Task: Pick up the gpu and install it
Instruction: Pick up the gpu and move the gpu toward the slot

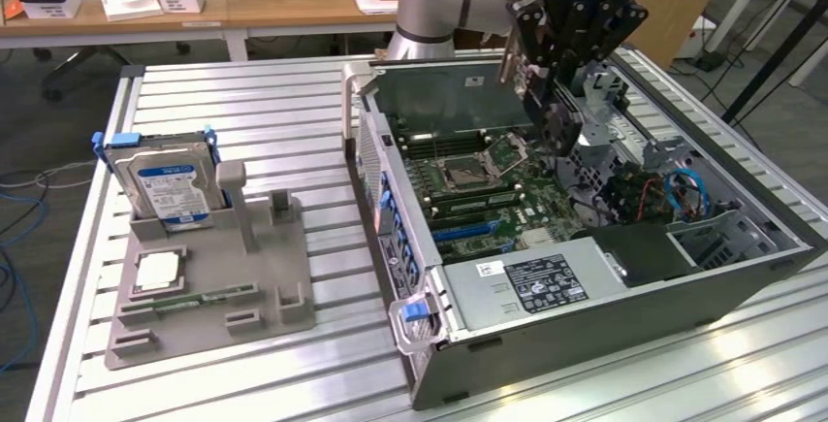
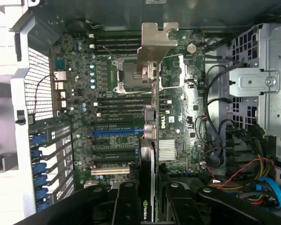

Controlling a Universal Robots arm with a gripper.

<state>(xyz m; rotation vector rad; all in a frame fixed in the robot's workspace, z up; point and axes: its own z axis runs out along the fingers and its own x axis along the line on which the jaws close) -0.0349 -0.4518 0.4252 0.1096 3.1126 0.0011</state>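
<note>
Closest to me in the wrist view, the gripper [image 2: 149,206] is clenched on the gpu [image 2: 151,123], with a black finger [image 2: 126,204] on either side of the card. I see the card edge-on, running straight out from the fingertips, its silver bracket at the far end. Beyond it lies the motherboard [image 2: 107,140]. The exterior view gives me the wider setting: the gripper hangs over the open computer case [image 1: 583,315]. Well away from it, a hard drive [image 1: 169,184] stands in a grey holder [image 1: 246,276].
</note>
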